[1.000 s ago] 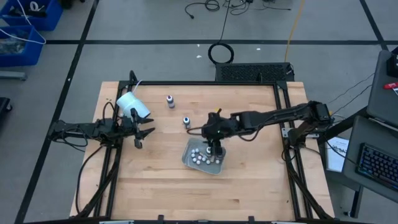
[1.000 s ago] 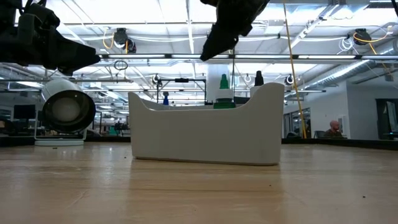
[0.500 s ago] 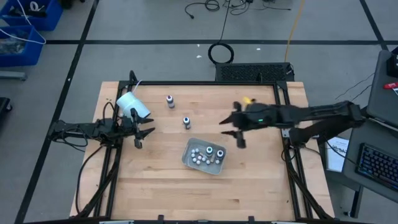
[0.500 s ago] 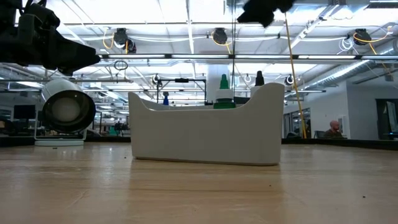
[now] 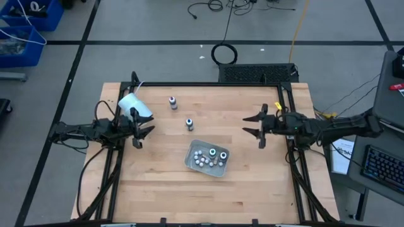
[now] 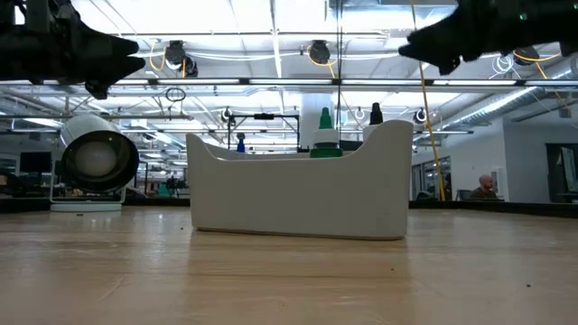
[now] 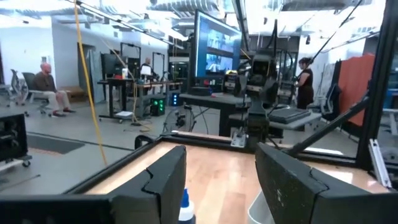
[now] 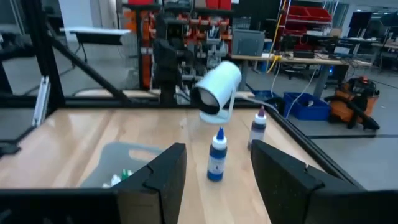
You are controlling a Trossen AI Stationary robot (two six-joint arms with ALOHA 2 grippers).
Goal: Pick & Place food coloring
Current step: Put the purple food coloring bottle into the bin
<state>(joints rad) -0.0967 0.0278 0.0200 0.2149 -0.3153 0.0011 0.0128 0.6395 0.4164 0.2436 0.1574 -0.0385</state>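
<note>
Two food coloring bottles stand upright on the bare wood, a blue one [image 5: 189, 123] [image 8: 216, 155] and a second one [image 5: 172, 102] [image 8: 258, 127] nearer the far edge. Two more stand in the grey tray [image 5: 192, 154], a green one [image 6: 325, 122] and a dark one [image 6: 376, 113], their caps poking above its wall. My left gripper [image 5: 142, 130] hovers open by the table's left edge, beside the lamp. My right gripper [image 5: 249, 125] hovers open above the right part of the table, pointing toward the bottles and clear of the tray.
A large white lamp stands tilted on its base near the far-left corner, its mouth toward the low camera [image 6: 95, 158]. Small white balls [image 5: 201, 159] share the tray with the two bottles. Bare wood stretches along the near edge and between tray and right gripper.
My right gripper has risen from just above the tray and drawn back toward the table's right edge, ending level and open. The bottles and the tray have stayed where they were.
</note>
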